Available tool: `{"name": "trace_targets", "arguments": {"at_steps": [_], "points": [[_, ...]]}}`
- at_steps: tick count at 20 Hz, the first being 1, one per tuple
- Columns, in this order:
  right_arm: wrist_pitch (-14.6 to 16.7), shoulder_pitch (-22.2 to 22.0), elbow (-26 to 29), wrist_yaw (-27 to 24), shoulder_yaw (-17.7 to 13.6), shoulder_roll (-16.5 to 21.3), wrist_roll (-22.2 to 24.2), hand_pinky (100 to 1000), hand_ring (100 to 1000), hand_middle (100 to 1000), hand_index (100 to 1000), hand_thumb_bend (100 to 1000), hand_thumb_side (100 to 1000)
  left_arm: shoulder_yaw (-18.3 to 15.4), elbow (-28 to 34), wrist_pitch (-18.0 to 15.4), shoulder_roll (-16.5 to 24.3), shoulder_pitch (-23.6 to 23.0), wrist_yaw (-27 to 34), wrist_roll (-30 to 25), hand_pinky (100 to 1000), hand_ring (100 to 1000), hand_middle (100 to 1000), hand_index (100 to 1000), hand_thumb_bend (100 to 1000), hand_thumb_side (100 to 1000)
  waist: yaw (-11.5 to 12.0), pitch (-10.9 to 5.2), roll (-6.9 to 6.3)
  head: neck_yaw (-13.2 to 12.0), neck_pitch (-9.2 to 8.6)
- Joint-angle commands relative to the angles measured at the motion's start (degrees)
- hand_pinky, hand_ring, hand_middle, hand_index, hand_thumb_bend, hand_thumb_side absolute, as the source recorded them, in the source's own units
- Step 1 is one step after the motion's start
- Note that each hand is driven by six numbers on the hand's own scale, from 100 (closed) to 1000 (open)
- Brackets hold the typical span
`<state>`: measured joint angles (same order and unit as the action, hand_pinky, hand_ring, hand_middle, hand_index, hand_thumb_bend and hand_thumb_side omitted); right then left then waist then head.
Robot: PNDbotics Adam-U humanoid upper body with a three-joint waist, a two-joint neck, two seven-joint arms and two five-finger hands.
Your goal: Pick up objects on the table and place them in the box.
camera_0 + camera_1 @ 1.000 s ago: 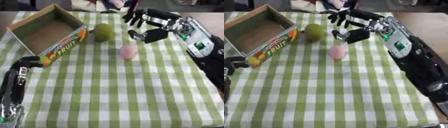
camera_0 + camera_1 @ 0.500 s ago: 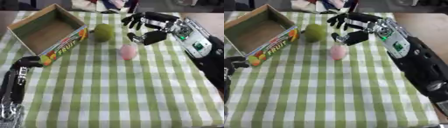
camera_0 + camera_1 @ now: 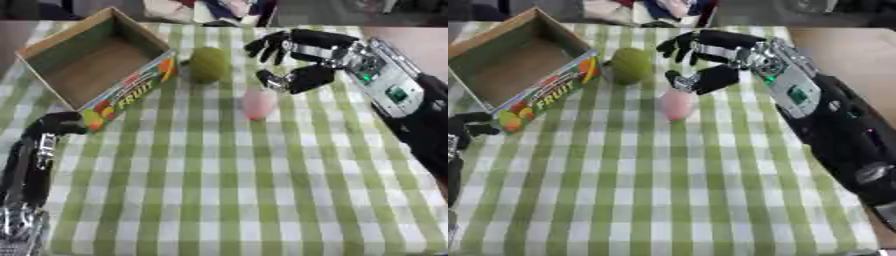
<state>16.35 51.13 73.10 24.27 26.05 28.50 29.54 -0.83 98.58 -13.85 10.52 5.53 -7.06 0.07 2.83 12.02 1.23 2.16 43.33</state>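
A pink rounded object (image 3: 259, 104) stands on the green checked cloth near the middle. A green fruit (image 3: 207, 65) lies beside the right wall of the open cardboard fruit box (image 3: 131, 92) at the upper left; the box looks empty inside. My right hand (image 3: 302, 60) hovers just above and right of the pink object, fingers spread and thumb low, holding nothing. My left hand (image 3: 59, 123) hovers at the left edge, next to the box's near corner; its fingers are hard to make out.
The checked cloth (image 3: 227, 190) covers the table down to the near edge. Bundled cloth or clothing (image 3: 206, 10) lies beyond the table's far edge. Bare brown tabletop (image 3: 842, 55) shows at the right.
My right hand has barely moved, only very slightly lower over the pink object, still open. The fruit, pink object and box stay put. The left arm is unchanged.
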Motion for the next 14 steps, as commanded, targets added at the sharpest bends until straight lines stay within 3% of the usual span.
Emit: {"name": "trace_targets", "arguments": {"at_steps": [1, 14], "points": [[0.19, 0.52, 0.25, 0.00, -0.02, 1.93, 0.58, 699, 808, 850, 980, 100, 798, -0.18, 0.68, -0.02, 1.36, 0.17, -0.36, -0.02, 821, 613, 659, 732, 100, 903, -0.10, -1.03, -0.02, -0.16, 0.44], [1.06, -1.07, -3.83, 1.41, 0.85, 1.30, 1.66, 700, 808, 851, 980, 100, 876, -0.13, 0.61, -0.03, 1.34, 0.06, -0.47, -0.09, 821, 613, 659, 732, 100, 905, -0.19, -0.98, -0.16, -0.13, 0.66]]}}
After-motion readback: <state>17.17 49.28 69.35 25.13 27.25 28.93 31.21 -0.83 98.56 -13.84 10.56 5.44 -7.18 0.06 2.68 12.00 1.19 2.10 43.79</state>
